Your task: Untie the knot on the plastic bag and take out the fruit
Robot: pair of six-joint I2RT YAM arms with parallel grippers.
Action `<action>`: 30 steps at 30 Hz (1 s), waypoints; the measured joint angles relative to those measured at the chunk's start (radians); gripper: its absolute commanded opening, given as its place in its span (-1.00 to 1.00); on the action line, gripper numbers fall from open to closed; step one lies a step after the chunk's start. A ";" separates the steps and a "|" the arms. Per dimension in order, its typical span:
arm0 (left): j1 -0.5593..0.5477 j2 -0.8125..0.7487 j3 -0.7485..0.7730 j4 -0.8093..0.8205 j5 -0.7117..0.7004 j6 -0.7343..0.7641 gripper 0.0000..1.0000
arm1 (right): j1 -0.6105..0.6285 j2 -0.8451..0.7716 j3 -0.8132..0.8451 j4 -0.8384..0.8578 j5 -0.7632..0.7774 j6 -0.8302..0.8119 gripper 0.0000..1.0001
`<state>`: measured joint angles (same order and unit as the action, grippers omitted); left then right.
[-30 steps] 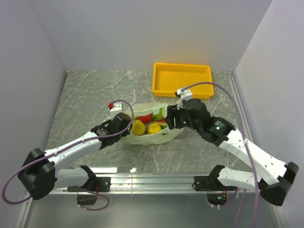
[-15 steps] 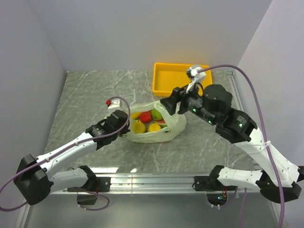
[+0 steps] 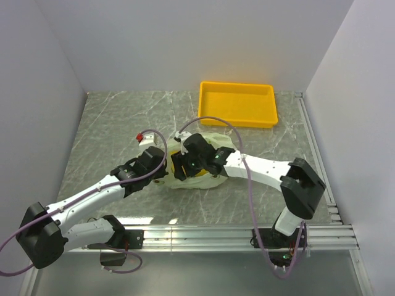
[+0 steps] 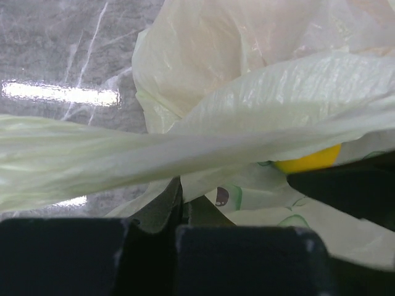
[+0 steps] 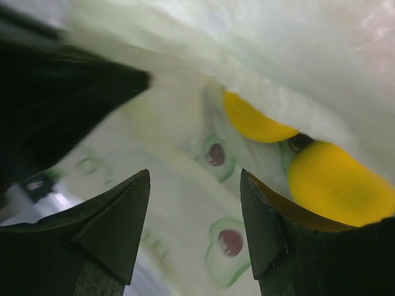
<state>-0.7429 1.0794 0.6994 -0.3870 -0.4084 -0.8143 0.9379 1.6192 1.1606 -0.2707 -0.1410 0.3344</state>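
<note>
The pale green plastic bag [image 3: 216,140] lies mid-table with its mouth open; I see no knot. My left gripper [image 3: 163,174] is shut on the bag's thin film [image 4: 185,154] at its left edge, with the jaws pinched together on the film [image 4: 182,198]. My right gripper [image 3: 179,166] is open and low at the bag's left side, its jaws [image 5: 194,179] spread over spotted film. Two yellow fruits [image 5: 336,182] [image 5: 253,120] lie just beyond its right finger. One yellow fruit [image 4: 308,161] shows under the film. Other fruit is hidden.
A rigid yellow tray [image 3: 237,102] stands at the back right of the grey marble table. The right arm's elbow [image 3: 302,182] sits low at the right. White walls close in on the left, back and right.
My right arm has dropped from above the bag near the tray and swung left, and its open gripper is now at the bag's left side. The left gripper still holds the film.
</note>
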 measured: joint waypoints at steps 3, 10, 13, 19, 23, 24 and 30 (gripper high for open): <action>0.000 0.004 0.000 -0.001 0.011 -0.003 -0.99 | 0.000 0.053 -0.014 0.056 0.056 -0.004 0.35; 0.000 0.052 0.031 -0.027 0.018 -0.002 -0.99 | -0.016 0.129 -0.016 0.242 0.209 -0.006 0.37; 0.000 0.058 0.047 -0.037 0.016 -0.002 -0.99 | -0.028 0.184 -0.008 0.288 0.243 -0.006 0.36; 0.000 0.078 0.055 -0.045 0.011 -0.002 -0.99 | -0.036 0.282 0.010 0.346 0.277 -0.004 0.23; 0.000 0.095 0.055 -0.045 0.009 -0.002 -0.99 | -0.038 0.290 0.009 0.388 0.280 -0.003 -0.35; 0.000 0.097 0.055 -0.045 0.006 -0.002 -0.99 | -0.039 0.290 0.006 0.396 0.280 -0.006 -0.71; 0.016 0.100 0.056 -0.045 -0.008 0.005 -0.99 | -0.039 0.224 -0.067 0.415 0.270 -0.028 -1.00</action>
<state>-0.7269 1.1790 0.7551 -0.4316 -0.4164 -0.8089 0.8986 1.8431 1.0939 0.1444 0.1291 0.3061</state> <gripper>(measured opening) 0.013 0.602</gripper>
